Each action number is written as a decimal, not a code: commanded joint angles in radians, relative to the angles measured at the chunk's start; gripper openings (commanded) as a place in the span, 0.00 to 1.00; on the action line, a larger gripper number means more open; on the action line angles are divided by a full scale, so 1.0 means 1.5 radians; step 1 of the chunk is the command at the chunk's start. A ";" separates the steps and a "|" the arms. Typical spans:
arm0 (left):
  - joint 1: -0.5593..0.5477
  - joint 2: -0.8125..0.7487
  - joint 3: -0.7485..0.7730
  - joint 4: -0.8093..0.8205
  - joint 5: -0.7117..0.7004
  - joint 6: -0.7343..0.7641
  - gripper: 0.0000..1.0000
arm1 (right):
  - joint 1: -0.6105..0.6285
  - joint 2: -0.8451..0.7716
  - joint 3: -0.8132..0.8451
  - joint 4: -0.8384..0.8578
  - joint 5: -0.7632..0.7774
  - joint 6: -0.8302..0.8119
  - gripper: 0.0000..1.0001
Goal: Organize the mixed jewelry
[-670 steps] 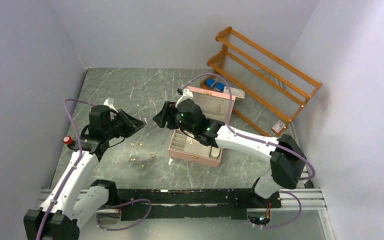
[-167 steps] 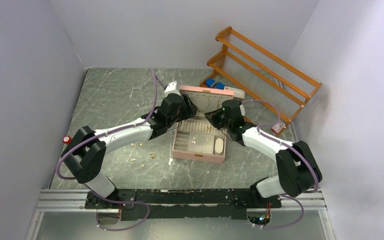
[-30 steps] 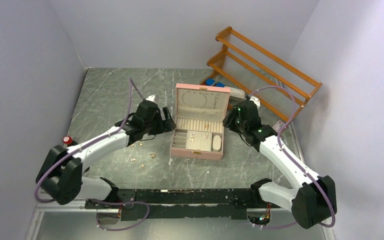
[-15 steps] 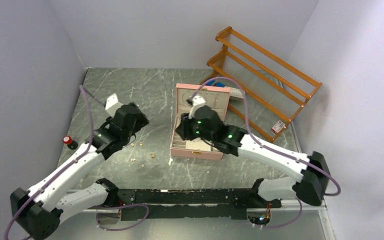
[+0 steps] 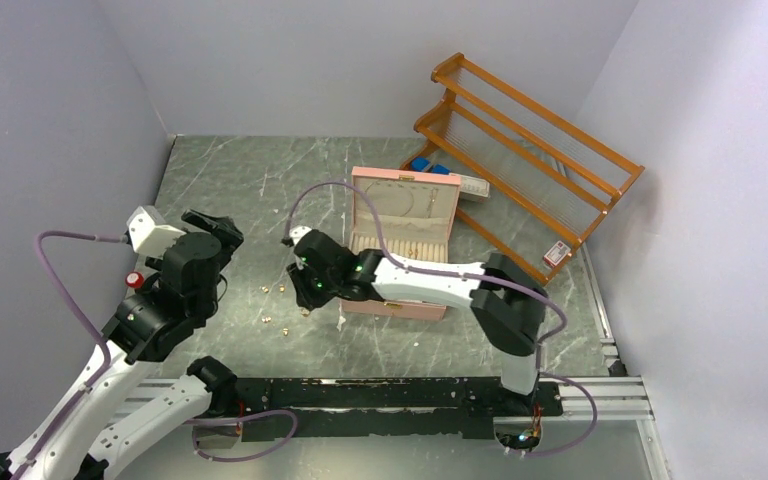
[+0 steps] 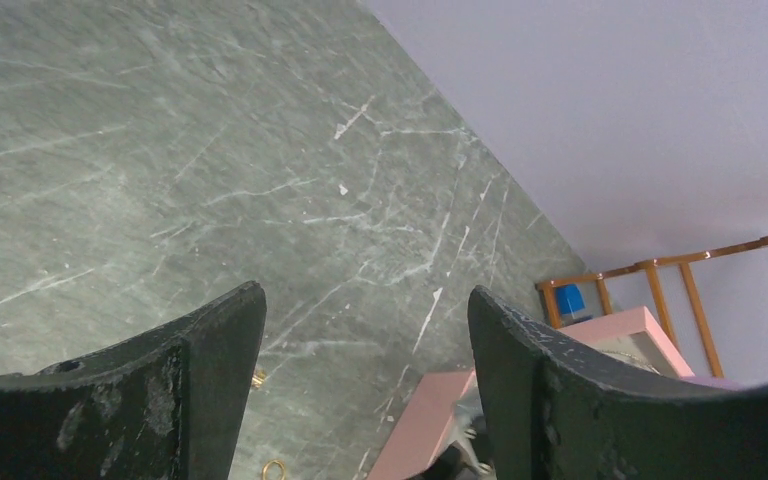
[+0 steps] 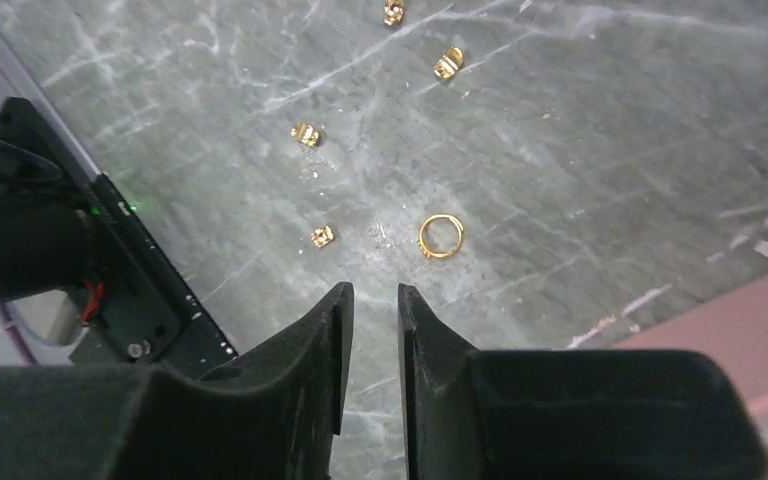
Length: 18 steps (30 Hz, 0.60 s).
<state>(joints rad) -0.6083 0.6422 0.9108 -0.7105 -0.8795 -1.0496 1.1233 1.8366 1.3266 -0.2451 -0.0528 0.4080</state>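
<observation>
Several small gold pieces of the mixed jewelry (image 5: 282, 288) lie loose on the grey marble table, left of the open pink jewelry box (image 5: 392, 307). In the right wrist view a gold ring (image 7: 441, 235) lies just ahead of my fingertips, with smaller gold pieces (image 7: 306, 133) beyond it. My right gripper (image 5: 303, 297) (image 7: 373, 292) hovers over them, open by a narrow gap with nothing in it. My left gripper (image 5: 222, 225) (image 6: 365, 295) is raised at the left, wide open and empty. Below it is bare marble.
An orange wooden rack (image 5: 530, 110) leans at the back right with blue items (image 5: 420, 163) under it. A red knob (image 5: 133, 280) sits by the left wall. The black base rail (image 5: 360, 390) runs along the near edge. Walls close in on both sides.
My right arm swung from over the box to the left, above the loose gold pieces, and its jaws narrowed. My left arm drew back to the left and lifted.
</observation>
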 commanded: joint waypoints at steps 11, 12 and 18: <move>0.001 -0.005 0.003 -0.024 -0.030 0.010 0.78 | 0.017 0.167 0.150 -0.104 -0.032 -0.093 0.26; 0.001 -0.005 0.003 -0.024 -0.030 0.011 0.78 | 0.017 0.173 0.154 -0.111 -0.027 -0.095 0.27; 0.001 -0.006 -0.003 -0.018 -0.031 0.018 0.78 | 0.024 0.193 0.158 -0.116 -0.025 -0.119 0.30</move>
<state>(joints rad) -0.6083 0.6403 0.9192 -0.7456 -0.8948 -1.0382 1.1454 2.1075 1.5383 -0.3927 -0.0971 0.2729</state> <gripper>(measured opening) 0.783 0.293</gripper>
